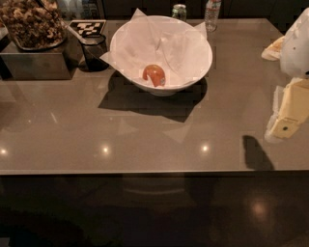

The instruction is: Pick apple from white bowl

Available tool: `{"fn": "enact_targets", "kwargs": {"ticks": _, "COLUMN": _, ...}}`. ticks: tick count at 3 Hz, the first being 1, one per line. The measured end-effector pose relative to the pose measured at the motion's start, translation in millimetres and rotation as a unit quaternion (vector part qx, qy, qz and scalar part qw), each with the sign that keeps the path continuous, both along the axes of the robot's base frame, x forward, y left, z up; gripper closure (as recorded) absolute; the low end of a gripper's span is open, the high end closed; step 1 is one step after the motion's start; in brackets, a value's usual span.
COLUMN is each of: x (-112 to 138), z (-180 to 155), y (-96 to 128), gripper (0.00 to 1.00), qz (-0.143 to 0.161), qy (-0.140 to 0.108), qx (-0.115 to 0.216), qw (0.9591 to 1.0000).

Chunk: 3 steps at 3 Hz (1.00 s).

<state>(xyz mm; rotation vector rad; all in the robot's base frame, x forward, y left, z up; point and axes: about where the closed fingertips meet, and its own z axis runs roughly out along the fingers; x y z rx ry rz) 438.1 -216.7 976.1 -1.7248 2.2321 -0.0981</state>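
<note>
The apple (154,75) lies low in the bowl (195,77), on the near-left part of its floor, resting on the crumpled paper (145,43) that lines it. The bowl stands toward the far side of the worktop (145,130), about mid-width.

The tool (286,126) hangs at the right edge of the view, above the near-right part of the worktop and well apart from the bowl. From it, the apple lies to the left and farther away. As I read it, the coming reach has to cross that open stretch and then drop over the near rim, which stands higher than the fruit. The apple is round, so no long axis dictates the approach. The steep wall and paper points seem the likelier obstruction.

The tool is cut off by the frame, but it is fully open. It does not have the apple. Only its pale casing and its shadow (256,153) read clearly.

A dark cup (94,50) stands just left of the bowl. A bottle (211,14) stands behind, its top cropped.
</note>
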Motion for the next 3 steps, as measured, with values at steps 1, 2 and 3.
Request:
{"fn": "enact_targets", "kwargs": {"ticks": 1, "x": 0.1, "z": 0.1, "y": 0.1, "gripper": 0.0, "qz": 0.0, "qy": 0.0, "qx": 0.0, "qw": 1.0}}
{"fn": "enact_targets", "kwargs": {"ticks": 2, "x": 4.2, "z": 6.0, "y": 4.8, "gripper": 0.0, "qz": 0.009, "qy": -0.01, "qx": 0.008, "qw": 0.9999}}
{"fn": "enact_targets", "kwargs": {"ticks": 3, "x": 28.4, "z": 20.7, "y": 24.4, "gripper": 0.0, "qz": 0.046, "qy": -0.02, "qx": 0.034, "qw": 0.9981}}
